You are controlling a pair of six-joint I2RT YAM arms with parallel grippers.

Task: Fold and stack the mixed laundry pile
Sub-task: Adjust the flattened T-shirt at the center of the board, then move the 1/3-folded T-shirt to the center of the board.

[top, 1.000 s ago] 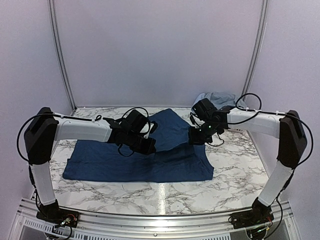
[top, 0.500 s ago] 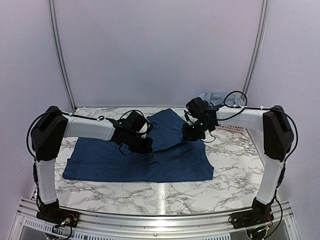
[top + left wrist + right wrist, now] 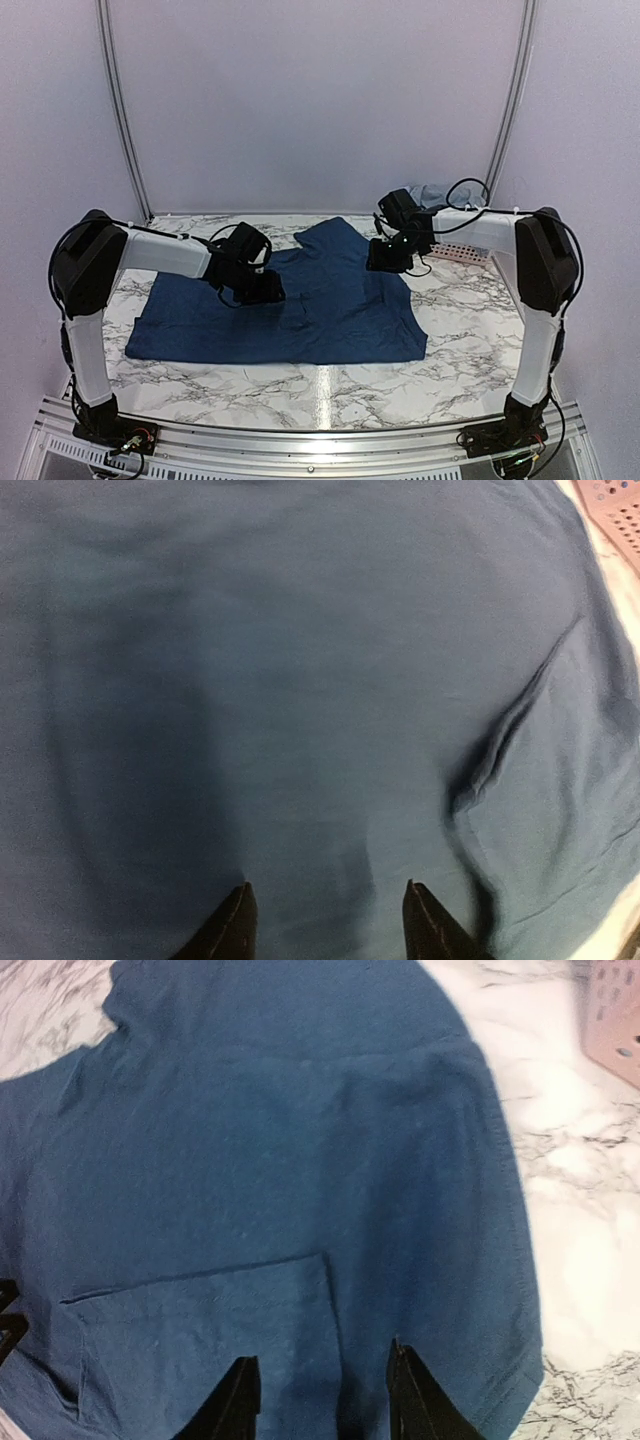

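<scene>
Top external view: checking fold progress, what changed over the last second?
Left gripper slid left, right gripper eased toward the far edge; the dark blue shirt between them settled flatter. Both are open now. The shirt's near edge and the pink perforated basket stayed put.
</scene>
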